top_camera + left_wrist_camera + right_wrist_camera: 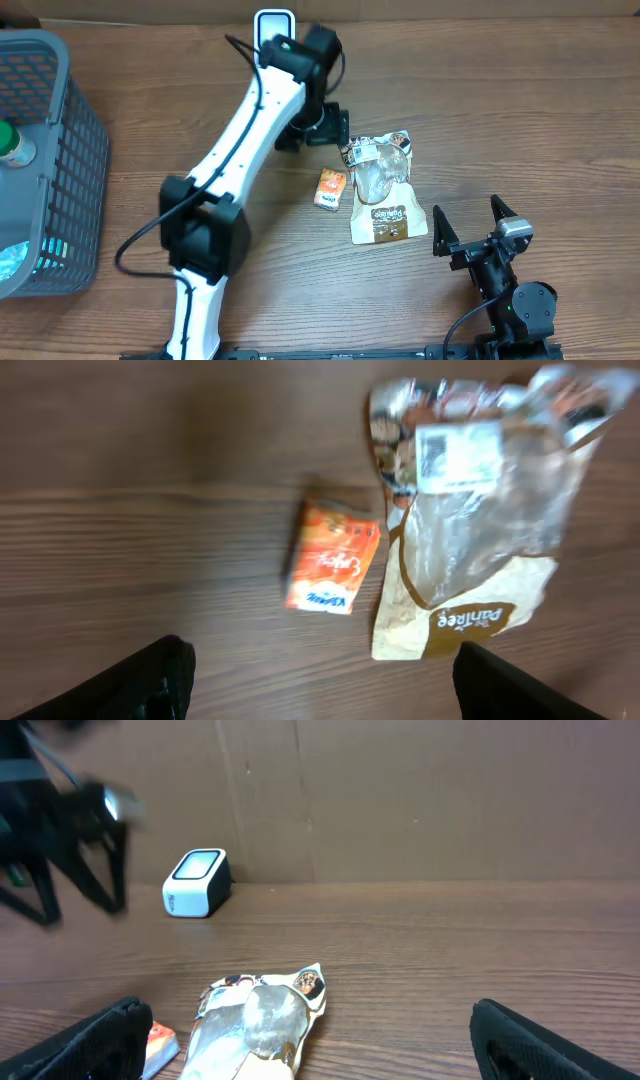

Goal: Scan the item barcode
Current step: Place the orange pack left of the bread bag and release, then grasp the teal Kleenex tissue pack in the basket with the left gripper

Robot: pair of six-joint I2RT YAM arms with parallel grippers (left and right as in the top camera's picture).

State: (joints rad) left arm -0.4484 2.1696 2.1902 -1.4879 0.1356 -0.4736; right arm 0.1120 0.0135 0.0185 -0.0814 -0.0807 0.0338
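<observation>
A clear and tan snack bag (pixel 383 186) lies flat on the table, right of centre. A white label (pixel 457 454) sits near its top end. A small orange box (pixel 331 188) lies just left of it, also seen in the left wrist view (pixel 333 559). My left gripper (pixel 332 128) hangs open over the table just beyond the bag's top, its jaws wide apart (pixel 320 690) and nothing between them. The white scanner (pixel 274 24) stands at the back edge (pixel 197 883). My right gripper (pixel 470 232) rests open near the front right, facing the bag (pixel 262 1025).
A grey mesh basket (pixel 62 62) stands at the far left with a green-capped bottle (pixel 12 146) inside. A cardboard wall (pixel 400 800) runs behind the table. The left arm's white link (pixel 240 140) stretches diagonally across the middle.
</observation>
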